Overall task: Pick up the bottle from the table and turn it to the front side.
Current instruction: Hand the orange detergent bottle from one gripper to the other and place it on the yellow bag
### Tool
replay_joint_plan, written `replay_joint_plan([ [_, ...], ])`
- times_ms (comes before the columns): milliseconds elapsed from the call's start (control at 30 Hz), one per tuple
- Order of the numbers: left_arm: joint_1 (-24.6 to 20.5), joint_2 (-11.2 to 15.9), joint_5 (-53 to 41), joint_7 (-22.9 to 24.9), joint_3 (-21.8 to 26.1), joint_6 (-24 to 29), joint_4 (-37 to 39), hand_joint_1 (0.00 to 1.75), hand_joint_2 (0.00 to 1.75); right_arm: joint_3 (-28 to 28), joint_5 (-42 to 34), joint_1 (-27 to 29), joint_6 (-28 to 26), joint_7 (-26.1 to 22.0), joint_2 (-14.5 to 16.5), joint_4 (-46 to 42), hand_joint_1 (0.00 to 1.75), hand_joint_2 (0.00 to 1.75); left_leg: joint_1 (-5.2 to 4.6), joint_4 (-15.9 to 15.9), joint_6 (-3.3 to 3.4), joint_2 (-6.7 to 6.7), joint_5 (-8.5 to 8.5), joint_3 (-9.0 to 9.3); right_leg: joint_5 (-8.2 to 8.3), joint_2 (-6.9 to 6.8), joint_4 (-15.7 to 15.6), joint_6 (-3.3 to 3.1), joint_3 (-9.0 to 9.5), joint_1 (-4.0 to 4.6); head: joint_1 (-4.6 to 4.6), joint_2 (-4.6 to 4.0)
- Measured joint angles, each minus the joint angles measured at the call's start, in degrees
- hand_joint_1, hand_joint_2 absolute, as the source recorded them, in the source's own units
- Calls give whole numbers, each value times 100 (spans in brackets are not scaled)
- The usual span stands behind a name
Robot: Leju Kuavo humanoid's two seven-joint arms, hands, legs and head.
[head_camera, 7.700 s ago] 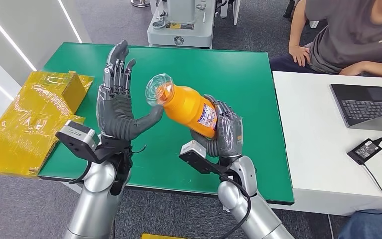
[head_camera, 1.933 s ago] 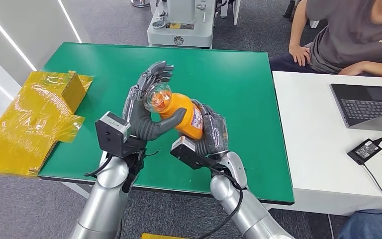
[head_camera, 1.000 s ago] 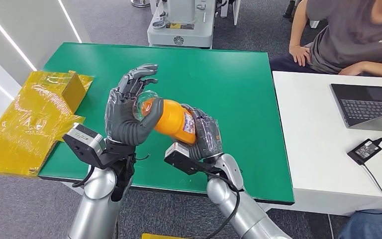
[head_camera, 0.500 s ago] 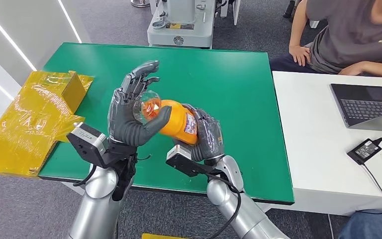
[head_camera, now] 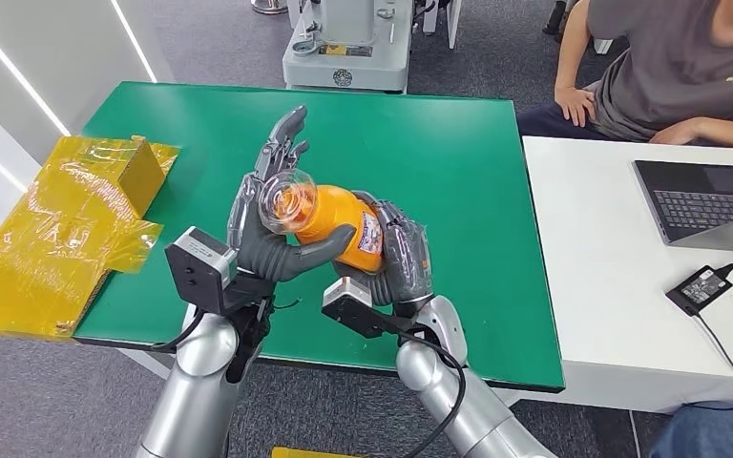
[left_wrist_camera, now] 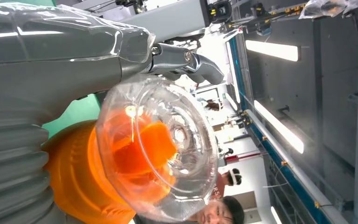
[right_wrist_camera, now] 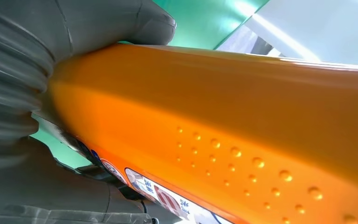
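Bottle (head_camera: 339,221) lies tilted above the table (head_camera: 458,172), gripped by the right hand (head_camera: 396,256). Left hand (head_camera: 272,224) cups its clear end, thumb under, fingers spread.

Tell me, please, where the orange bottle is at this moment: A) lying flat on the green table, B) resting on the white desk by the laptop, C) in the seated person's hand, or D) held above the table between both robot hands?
D: the bottle is lifted above the green table, gripped by the right hand with the left hand at its clear end.
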Motion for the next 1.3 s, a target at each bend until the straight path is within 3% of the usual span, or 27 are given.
replay_joint_plan([
  [133,-102,0,68,-102,-6,21,209,0,175,28,3,-30,126,27,1,37,175,175,0,0,-1,0,1,0,0,1,1,0,0,0,-1,0],
  [267,-159,2,121,-160,-6,61,354,168,175,60,15,-96,244,68,13,136,175,175,0,0,-2,0,1,0,0,0,1,0,0,0,0,0],
  [333,-173,2,148,-178,-6,78,408,175,175,62,6,-130,271,74,21,187,175,175,0,0,-2,0,1,0,0,0,1,0,0,0,0,0],
  [967,-295,-38,312,-358,-62,56,763,175,175,68,-61,-253,272,86,40,458,170,175,0,0,-2,0,2,0,0,1,1,0,-2,0,0,0],
  [1033,-301,-46,325,-362,-63,55,795,175,175,70,-52,-253,305,123,43,474,114,175,0,0,-2,0,2,0,0,1,1,0,-2,0,-1,0],
  [1100,-303,-46,332,-368,-63,54,827,175,175,73,-31,-253,339,177,45,481,31,175,0,0,-2,1,2,0,0,1,1,0,-2,0,-1,0],
  [1167,-309,-46,331,-374,-63,53,854,175,175,76,-4,-252,369,220,46,485,0,175,0,0,-2,1,2,0,0,1,1,0,-2,0,-1,0],
  [1300,-321,-42,295,-374,-63,61,874,175,175,77,-10,-232,458,237,46,483,0,175,0,0,-3,1,2,0,0,1,2,0,-2,0,0,0],
])
